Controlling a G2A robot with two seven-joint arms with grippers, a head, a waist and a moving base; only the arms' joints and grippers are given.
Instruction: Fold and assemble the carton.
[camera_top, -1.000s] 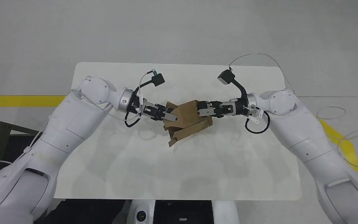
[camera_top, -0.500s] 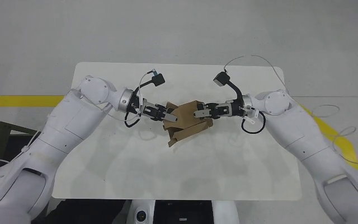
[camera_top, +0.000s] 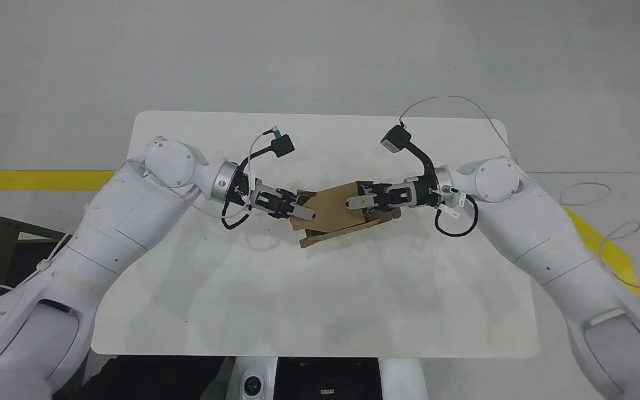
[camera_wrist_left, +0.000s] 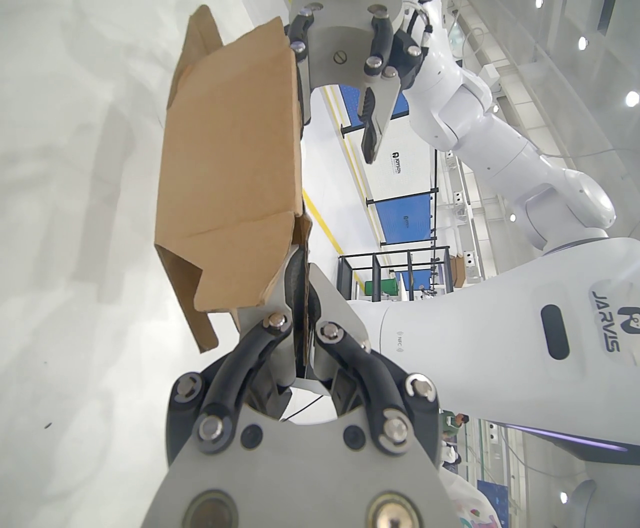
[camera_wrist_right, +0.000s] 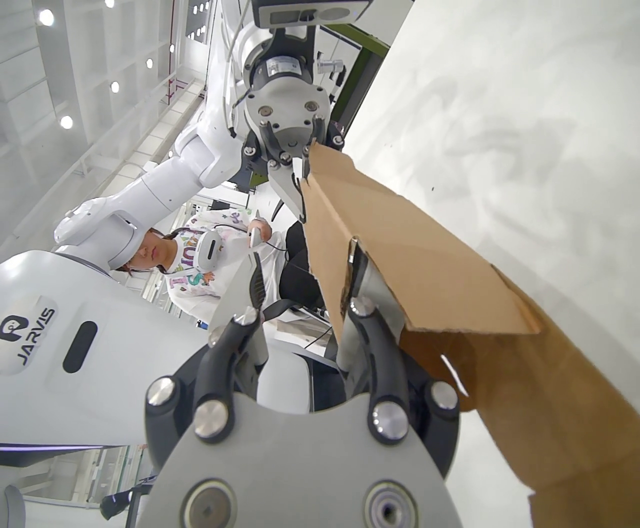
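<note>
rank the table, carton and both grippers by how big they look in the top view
1. table, by far the largest
2. carton
3. left gripper and right gripper: smallest, and they look about alike, so they are not ranked against each other

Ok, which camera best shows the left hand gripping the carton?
The left wrist view: the left hand is close up, shut on the edge of the carton. The top view shows both small; the right wrist view shows that hand far off at the carton's end.
</note>
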